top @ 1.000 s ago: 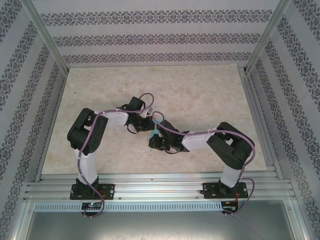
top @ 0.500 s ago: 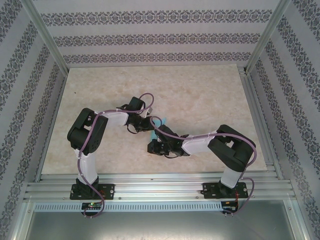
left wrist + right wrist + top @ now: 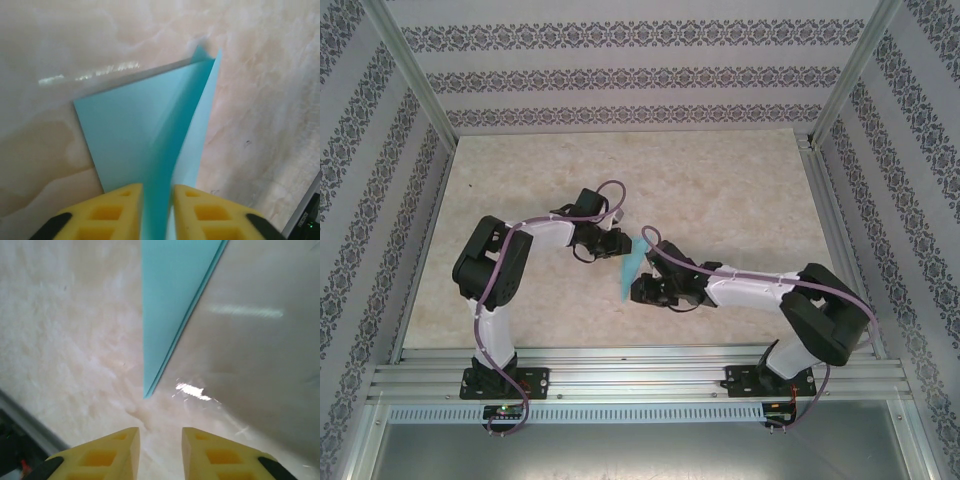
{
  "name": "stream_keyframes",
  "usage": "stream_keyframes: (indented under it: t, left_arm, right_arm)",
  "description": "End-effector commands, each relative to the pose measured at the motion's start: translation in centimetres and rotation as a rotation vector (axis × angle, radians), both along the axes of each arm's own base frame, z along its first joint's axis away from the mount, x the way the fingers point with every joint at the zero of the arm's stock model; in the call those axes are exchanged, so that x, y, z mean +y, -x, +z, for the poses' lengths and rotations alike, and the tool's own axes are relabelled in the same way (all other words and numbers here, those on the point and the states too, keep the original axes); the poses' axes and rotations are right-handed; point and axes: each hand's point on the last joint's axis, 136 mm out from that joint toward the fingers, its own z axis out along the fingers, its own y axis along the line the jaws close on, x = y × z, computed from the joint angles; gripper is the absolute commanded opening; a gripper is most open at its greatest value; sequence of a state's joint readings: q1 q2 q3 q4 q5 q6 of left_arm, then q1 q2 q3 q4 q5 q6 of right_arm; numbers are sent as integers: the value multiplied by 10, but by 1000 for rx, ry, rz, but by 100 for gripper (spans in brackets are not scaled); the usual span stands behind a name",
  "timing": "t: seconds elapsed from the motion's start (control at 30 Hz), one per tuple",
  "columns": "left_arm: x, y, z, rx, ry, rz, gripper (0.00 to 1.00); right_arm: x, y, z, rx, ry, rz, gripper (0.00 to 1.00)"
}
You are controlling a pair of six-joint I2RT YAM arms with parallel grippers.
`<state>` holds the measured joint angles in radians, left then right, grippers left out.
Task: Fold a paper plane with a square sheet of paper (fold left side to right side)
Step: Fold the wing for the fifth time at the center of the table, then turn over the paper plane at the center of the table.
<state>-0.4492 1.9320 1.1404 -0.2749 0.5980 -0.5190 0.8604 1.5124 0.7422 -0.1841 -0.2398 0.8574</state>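
Judging by its slim, pointed creases, we think the paper plane [image 3: 632, 266] is nearly done. It lies on the table [image 3: 720, 190], the left gripper [image 3: 157, 192] slightly parted around its fold, the right gripper [image 3: 160, 432] parted and empty.

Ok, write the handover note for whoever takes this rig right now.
Left gripper: jaws narrowly parted, with the raised crease of the folded blue paper between them; it looks loose, not clamped.
Right gripper: open, empty, just short of the paper's pointed tip.
Paper: middle of the table, between the two grippers.
Done: folded to a narrow pointed dart.
To do: probably only check the creases and back both arms off.
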Motion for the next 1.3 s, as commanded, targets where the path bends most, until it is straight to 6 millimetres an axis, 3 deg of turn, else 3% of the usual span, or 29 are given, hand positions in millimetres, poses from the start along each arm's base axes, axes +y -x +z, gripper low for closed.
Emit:
stream_keyframes:
  t: [0.0,0.1,0.2,0.4,0.53,0.7,0.77,0.83,0.93,1.03,1.27]
  left_arm:
    - [5,-22,71,-118,94,15,33]
    - [22,-29,98,-164,116,55,43]
    - [54,-32,110,-195,88,128,51]
    - [118,-17,95,-179,23,305,57]
    - [139,0,81,-167,-23,361,59]
    - [144,11,70,-150,-38,378,61]
    - [143,12,69,-145,-30,377,61]
    - [140,12,68,-141,-14,372,62]
    - [136,12,70,-136,9,363,62]
    - [136,12,74,-145,12,363,63]
    - [120,18,95,-157,106,320,63]
  right_arm:
    - [-40,-19,20,-146,259,7,33]
    - [-45,-33,33,-208,348,-12,39]
    - [-32,-45,38,-246,382,-17,45]
    - [-3,-70,27,-261,465,-49,55]
    - [14,-81,5,-237,508,-31,57]
    - [6,-90,-17,-228,626,-27,52]
    - [0,-90,-21,-222,640,-29,46]
    - [-6,-88,-22,-219,627,-32,34]
    - [-4,-84,-11,-235,531,-18,14]
    - [3,-77,7,-247,408,35,0]
    - [20,-52,31,-220,28,157,0]
